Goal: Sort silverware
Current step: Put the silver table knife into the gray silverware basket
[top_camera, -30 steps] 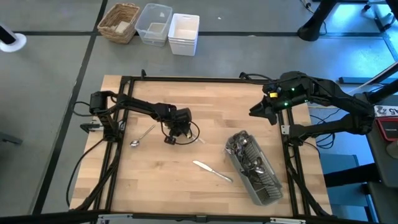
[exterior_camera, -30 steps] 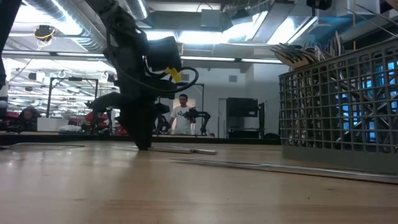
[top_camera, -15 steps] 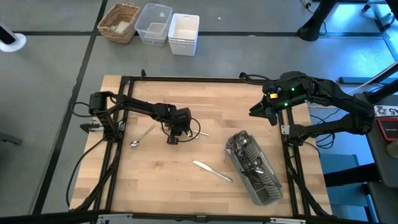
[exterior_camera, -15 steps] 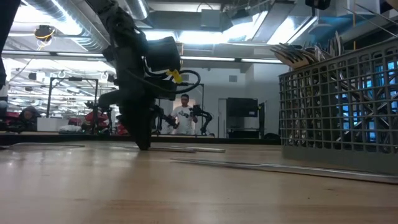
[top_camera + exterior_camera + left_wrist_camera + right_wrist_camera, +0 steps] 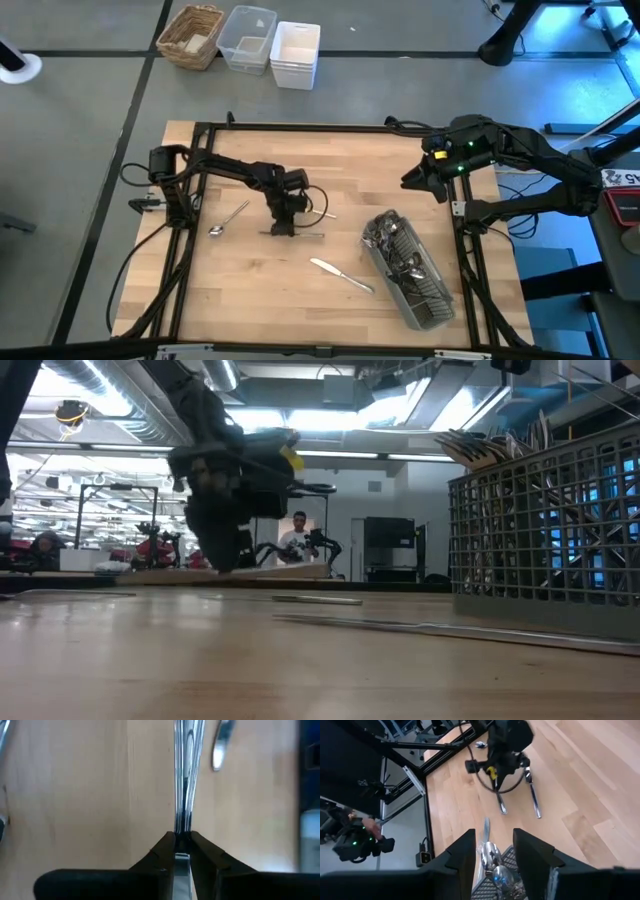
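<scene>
The left gripper [image 5: 283, 226] is down near the middle of the table [image 5: 250, 290], its fingers pinched on the thin handle of a piece of silverware [image 5: 184, 795]; from the wrist camera the metal runs straight out from between the two dark fingertips [image 5: 162, 851]. It looks like a knife or a long handle, but I can't say which. The hold is part way along it, so I'd worry it pivots or slides out once lifted, being slick and gripped on such a narrow edge.

Another piece [image 5: 324, 214] lies just beside, on the far right of the gripper, and could get nudged. A spoon [image 5: 228, 218] sits to the left, a table knife [image 5: 341, 275] lies nearer and to the right, and the grey caddy [image 5: 408, 270] packed with cutlery stands farther right.

The right gripper [image 5: 415, 180] hangs over the far right corner, its fingers standing apart and holding nothing.
</scene>
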`<state>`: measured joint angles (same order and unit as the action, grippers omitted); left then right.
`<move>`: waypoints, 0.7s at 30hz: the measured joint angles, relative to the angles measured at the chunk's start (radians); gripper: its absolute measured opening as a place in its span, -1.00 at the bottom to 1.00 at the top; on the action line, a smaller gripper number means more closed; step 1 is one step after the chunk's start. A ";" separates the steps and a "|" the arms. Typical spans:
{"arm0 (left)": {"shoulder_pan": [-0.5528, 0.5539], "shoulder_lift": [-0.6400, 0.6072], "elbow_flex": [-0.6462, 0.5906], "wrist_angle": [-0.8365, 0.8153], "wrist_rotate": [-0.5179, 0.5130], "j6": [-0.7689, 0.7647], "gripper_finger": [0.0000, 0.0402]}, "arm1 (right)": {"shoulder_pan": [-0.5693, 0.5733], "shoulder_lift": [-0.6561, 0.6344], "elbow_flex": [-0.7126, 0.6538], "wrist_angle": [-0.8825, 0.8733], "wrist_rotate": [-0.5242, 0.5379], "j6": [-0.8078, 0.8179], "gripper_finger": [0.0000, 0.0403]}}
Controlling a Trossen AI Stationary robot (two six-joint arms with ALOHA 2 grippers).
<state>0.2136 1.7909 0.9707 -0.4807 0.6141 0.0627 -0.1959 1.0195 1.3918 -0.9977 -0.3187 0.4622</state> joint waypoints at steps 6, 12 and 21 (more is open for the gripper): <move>0.014 -0.001 0.000 0.001 0.232 -0.118 -0.81 | 0.000 0.000 0.000 0.000 -0.024 -0.026 -0.34; -0.004 -0.003 0.002 0.007 0.536 -0.365 -0.84 | 0.000 0.000 0.000 0.000 -0.042 -0.026 -0.34; -0.101 -0.004 0.025 0.284 0.695 -0.870 -0.83 | 0.000 0.000 0.000 -0.001 -0.045 -0.049 -0.34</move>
<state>0.1130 1.7866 0.9958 -0.1968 1.3096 -0.8077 -0.1959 1.0191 1.3918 -0.9985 -0.3639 0.4136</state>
